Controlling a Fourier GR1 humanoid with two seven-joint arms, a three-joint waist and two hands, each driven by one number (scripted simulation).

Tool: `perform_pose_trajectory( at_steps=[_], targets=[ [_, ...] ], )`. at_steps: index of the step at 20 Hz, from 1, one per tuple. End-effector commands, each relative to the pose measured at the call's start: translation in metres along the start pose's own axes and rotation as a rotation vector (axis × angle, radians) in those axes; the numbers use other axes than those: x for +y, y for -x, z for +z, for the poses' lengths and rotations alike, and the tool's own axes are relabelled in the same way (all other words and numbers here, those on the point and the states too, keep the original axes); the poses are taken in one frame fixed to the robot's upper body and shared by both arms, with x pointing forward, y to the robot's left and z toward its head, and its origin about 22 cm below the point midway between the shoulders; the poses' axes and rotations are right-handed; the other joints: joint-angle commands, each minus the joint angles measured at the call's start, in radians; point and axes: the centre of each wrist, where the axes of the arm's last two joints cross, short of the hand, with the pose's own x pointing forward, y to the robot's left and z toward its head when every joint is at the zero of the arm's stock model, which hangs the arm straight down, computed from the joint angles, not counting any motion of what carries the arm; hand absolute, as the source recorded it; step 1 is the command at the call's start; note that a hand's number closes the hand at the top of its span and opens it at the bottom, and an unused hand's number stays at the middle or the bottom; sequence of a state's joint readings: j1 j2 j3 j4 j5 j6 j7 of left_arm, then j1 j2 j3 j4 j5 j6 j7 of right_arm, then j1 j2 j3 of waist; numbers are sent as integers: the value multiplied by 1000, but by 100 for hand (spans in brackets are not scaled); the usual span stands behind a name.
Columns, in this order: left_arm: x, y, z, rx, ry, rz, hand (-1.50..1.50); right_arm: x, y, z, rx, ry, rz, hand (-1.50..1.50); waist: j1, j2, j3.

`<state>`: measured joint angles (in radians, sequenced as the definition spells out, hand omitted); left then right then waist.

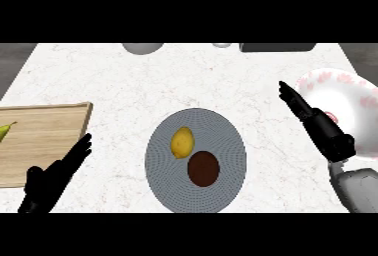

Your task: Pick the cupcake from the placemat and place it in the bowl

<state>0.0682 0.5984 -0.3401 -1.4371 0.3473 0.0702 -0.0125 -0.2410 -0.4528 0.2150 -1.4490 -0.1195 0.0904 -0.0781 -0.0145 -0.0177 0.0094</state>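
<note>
Grey round placemat [166, 165] sits mid-counter toward the near edge. The brown cupcake [203, 169] is on it, with a yellow lemon [182, 142] just beside it on the far-left side. Nothing's holding the cupcake. The white marble counter [148, 80] has a pink-flowered bowl [347, 97] at its right edge. The right hand [317, 122] is open with fingers straight, lying across the bowl's left rim. The left hand [55, 180] is open too, down by the near-left corner, at the edge of a wooden cutting board [40, 145].
</note>
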Motion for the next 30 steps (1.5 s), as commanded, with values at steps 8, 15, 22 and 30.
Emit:
perform_pose_trajectory(
  at_steps=[8, 15, 22, 30],
  targets=[
    [-5, -114, -43, -438, -219, -45, 0, 60, -50, -86, -431, -427, -241, 150, 128, 51, -1],
    [-4, -128, -51, -430, -269, -62, 0, 27, -49, -97, -693, -841, -408, -150, 97, 50, -1],
    [-14, -131, -60, -407, -289, -62, 0, 9, -108, -119, -723, -998, -21, -150, 89, 46, -5],
    [-14, -134, -59, -365, -315, -71, 0, 71, -126, -111, -786, -1169, 400, -150, 51, 26, -8]
  ],
)
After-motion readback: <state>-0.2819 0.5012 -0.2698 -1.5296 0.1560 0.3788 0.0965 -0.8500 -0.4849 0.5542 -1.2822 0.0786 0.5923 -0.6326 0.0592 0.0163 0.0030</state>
